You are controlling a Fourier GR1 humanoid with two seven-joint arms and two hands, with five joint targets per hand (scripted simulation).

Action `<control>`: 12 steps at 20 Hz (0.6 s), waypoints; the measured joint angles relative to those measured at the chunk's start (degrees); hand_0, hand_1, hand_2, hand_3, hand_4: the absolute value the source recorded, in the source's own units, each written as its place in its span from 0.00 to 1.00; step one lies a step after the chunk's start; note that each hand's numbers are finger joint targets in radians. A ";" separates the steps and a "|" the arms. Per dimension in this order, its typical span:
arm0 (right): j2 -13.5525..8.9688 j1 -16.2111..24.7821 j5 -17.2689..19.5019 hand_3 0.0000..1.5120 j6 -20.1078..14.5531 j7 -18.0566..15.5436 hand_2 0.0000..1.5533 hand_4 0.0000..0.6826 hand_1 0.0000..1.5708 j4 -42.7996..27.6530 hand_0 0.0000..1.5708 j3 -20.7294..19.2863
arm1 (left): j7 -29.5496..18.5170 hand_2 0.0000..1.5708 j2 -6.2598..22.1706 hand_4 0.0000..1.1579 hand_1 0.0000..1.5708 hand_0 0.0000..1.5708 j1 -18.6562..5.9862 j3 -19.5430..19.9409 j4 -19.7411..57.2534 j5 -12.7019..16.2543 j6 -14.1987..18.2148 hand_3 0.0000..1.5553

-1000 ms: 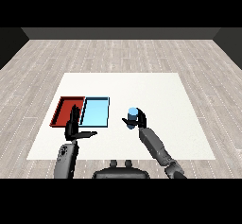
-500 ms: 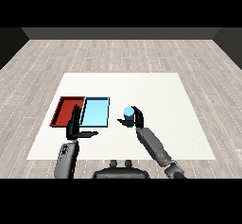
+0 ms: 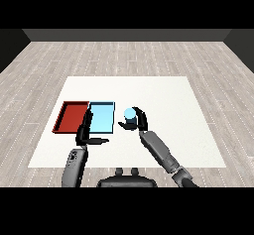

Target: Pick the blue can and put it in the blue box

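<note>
Head view: right hand (image 3: 138, 122) is curled round the blue can (image 3: 129, 114), holding it just right of the light blue tray (image 3: 101, 118), apparently clear of the table (image 3: 163, 100). Left hand (image 3: 85, 131) sits over the near edge between the red tray (image 3: 71, 117) and the light blue one, fingers straight, holding nothing. Step looks like transport: pick done, can not yet over the tray. Next move calls for a short leftward carry until the can is inside the tray rim, then lower and release. Watch the left hand, it's close to the path.
</note>
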 measured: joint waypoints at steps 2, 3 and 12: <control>-0.78 0.38 1.18 0.90 1.60 0.87 0.95 0.79 0.92 -1.85 0.92 -0.93 | 0.32 0.00 -0.25 0.00 0.00 0.00 -0.37 -0.88 0.20 -0.14 0.43 0.00; -1.59 0.86 1.51 0.90 2.76 1.25 0.95 0.79 0.92 -2.89 0.92 -1.60 | 0.45 0.00 -0.34 0.00 0.00 0.00 -0.52 -1.23 0.28 -0.18 0.64 0.00; -7.11 4.47 2.72 0.90 12.36 2.17 0.94 0.83 0.92 -7.77 0.92 -8.20 | 2.63 0.00 -0.60 0.00 0.00 0.00 -2.83 -5.95 0.53 0.74 3.46 0.00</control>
